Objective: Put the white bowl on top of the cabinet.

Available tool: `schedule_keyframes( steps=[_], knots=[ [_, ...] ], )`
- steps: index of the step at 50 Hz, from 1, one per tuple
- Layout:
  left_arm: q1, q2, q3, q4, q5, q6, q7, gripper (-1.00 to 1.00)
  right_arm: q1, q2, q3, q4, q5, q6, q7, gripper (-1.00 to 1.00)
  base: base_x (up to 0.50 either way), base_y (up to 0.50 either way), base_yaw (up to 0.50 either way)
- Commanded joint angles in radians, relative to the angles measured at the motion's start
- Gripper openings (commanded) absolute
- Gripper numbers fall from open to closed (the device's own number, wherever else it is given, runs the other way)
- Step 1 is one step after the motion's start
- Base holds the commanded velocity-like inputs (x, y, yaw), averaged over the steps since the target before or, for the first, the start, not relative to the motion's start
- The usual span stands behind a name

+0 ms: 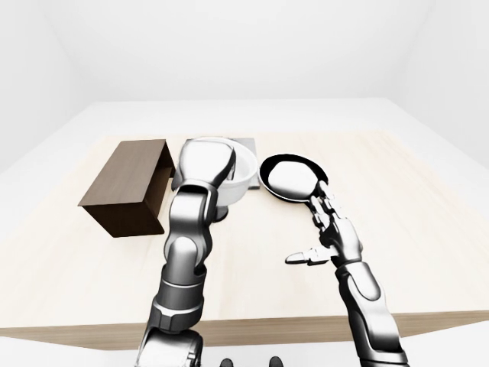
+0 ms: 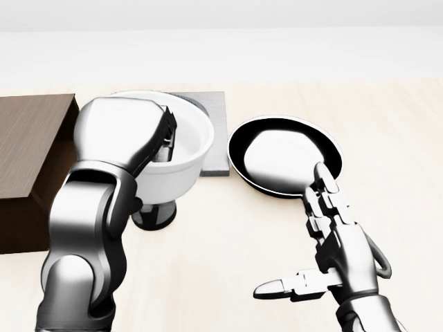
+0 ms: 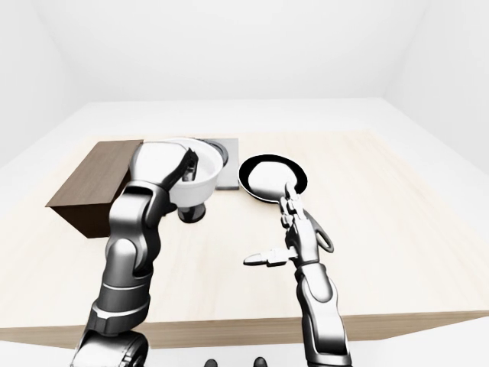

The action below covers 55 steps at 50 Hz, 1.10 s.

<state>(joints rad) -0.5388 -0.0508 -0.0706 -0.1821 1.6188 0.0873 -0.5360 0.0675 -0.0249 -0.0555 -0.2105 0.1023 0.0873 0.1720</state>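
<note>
The white bowl (image 2: 181,160) hangs in the air above the table, tilted a little. My left hand (image 2: 165,140) is shut on its near rim, fingers hooked inside, thumb side outside. A black stove knob lies on the table below the bowl. The dark brown cabinet (image 2: 29,142) stands at the left of the head view, its flat top just left of the bowl and at about the same height. My right hand (image 2: 304,238) floats open at the lower right, fingers spread, holding nothing.
A black frying pan (image 2: 284,155) lies right of the bowl, its handle under my right hand. A grey stove plate (image 2: 213,131) is mostly hidden behind the bowl. The light wooden table (image 1: 428,229) ends in an edge near the bottom of the eye views.
</note>
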Motion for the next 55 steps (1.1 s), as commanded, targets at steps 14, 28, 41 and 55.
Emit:
schedule_keyframes(
  steps=[14,28,41,55],
  knots=[
    [-0.287,0.172,0.104,0.164,-0.193,0.0,0.081,-1.0,0.003,0.004,0.018,0.026,-0.016,0.0,-0.001,1.0,0.0,0.0,0.0],
    [-0.358,0.287,0.148,0.262,-0.364,0.0,0.188,-1.0,0.007,0.005,0.028,0.024,-0.024,0.0,-0.004,1.0,0.0,0.0,0.0],
    [-0.425,0.404,0.193,0.414,-0.586,0.0,0.36,-1.0,0.019,0.008,0.028,0.005,-0.026,0.0,-0.009,1.0,0.0,0.0,0.0],
    [-0.414,0.464,0.195,0.487,-0.685,0.0,0.455,-1.0,0.022,0.01,0.038,0.012,-0.035,0.0,-0.012,1.0,0.0,0.0,0.0]
  ],
)
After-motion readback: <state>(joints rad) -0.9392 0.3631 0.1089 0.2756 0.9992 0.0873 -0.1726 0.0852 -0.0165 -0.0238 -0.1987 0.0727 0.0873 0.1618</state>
